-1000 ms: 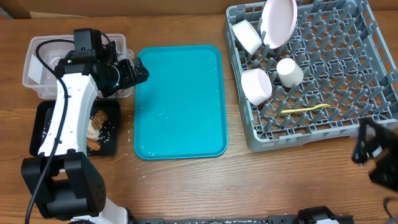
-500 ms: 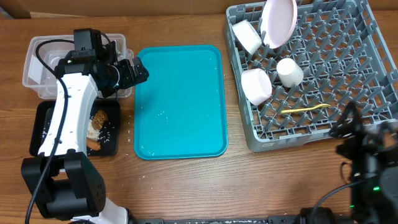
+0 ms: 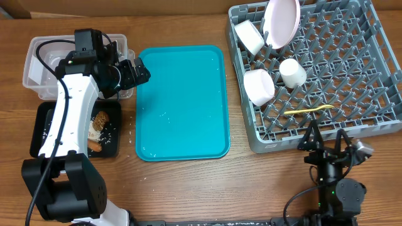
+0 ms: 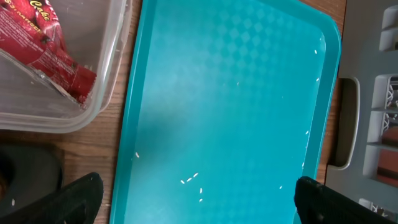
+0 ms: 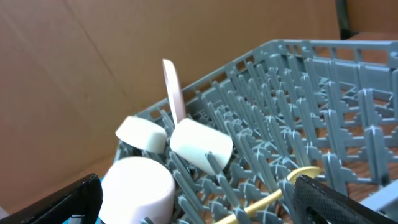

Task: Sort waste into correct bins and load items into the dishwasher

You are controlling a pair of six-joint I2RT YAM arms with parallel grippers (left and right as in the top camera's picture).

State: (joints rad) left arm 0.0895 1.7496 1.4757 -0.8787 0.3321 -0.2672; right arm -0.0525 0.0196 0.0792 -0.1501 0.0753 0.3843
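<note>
The grey dish rack (image 3: pixel 352 94) holds a white plate (image 3: pixel 281 22), two white bowls (image 3: pixel 249 36) (image 3: pixel 259 86), a small cup (image 3: pixel 292 72) and a yellow spoon (image 3: pixel 308 110). My right gripper (image 3: pixel 326 143) is open and empty just in front of the rack's front edge. Its wrist view shows the plate (image 5: pixel 174 90), cup (image 5: pixel 200 144), near bowl (image 5: pixel 137 186) and spoon (image 5: pixel 267 198). My left gripper (image 3: pixel 137 71) is open and empty over the teal tray's left edge, beside the clear tub (image 3: pixel 34 69). A red wrapper (image 4: pixel 53 46) lies in the tub. The black tray (image 3: pixel 44 135) holds food scraps (image 3: pixel 97 129).
The teal serving tray (image 3: pixel 182 100) lies mid-table with a few rice grains (image 4: pixel 191 179) on it. The left arm's white body covers part of the tub and the black tray. Bare wooden table runs along the front.
My right arm has swung in from the right table edge to the rack's front edge. The left arm and all objects have not moved.
</note>
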